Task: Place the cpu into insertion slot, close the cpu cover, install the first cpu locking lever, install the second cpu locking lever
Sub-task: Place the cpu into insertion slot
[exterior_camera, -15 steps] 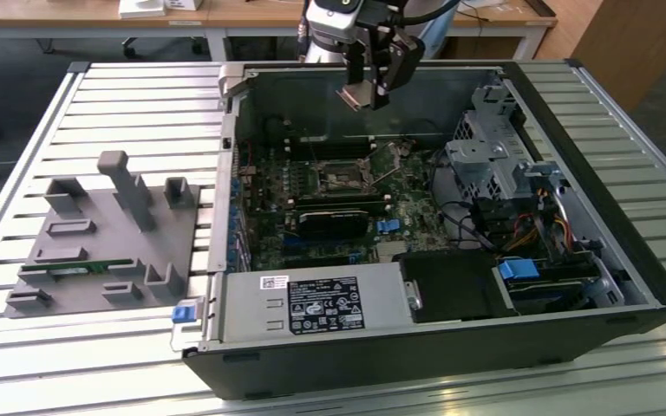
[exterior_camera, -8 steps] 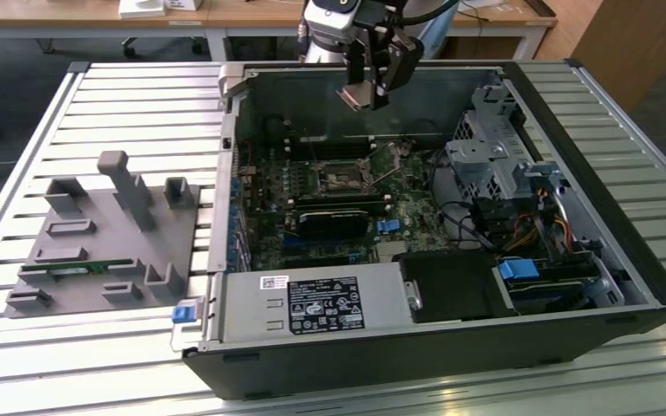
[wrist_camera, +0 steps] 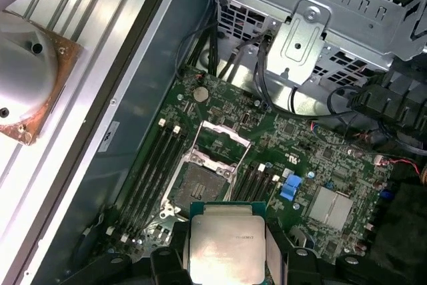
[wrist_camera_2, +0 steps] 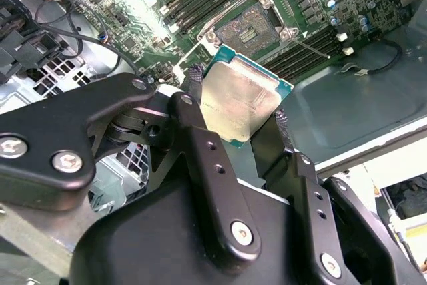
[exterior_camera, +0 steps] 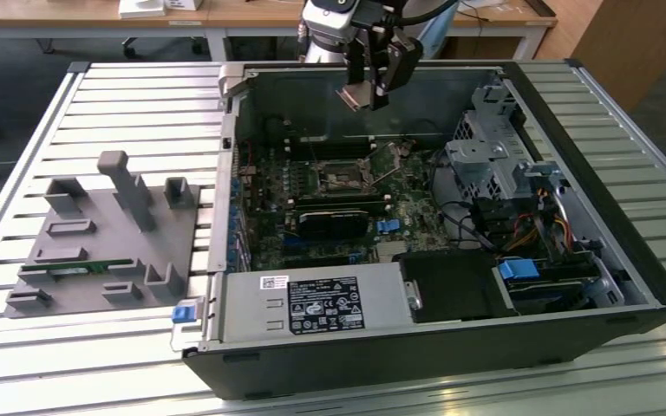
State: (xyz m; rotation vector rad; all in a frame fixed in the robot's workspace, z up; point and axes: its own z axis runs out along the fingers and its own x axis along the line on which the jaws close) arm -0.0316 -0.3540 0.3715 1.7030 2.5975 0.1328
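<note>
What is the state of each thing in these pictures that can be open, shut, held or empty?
Small square silvery-beige cpu: held in the gripper, above the green board, not seated.
Square dark insertion slot with metal rim: empty, uncovered.
Thin silvery metal cpu cover: swung open, off the slot.
Black two-finger gripper: shut on the cpu.
Black computer case: side open, inside exposed.
</note>
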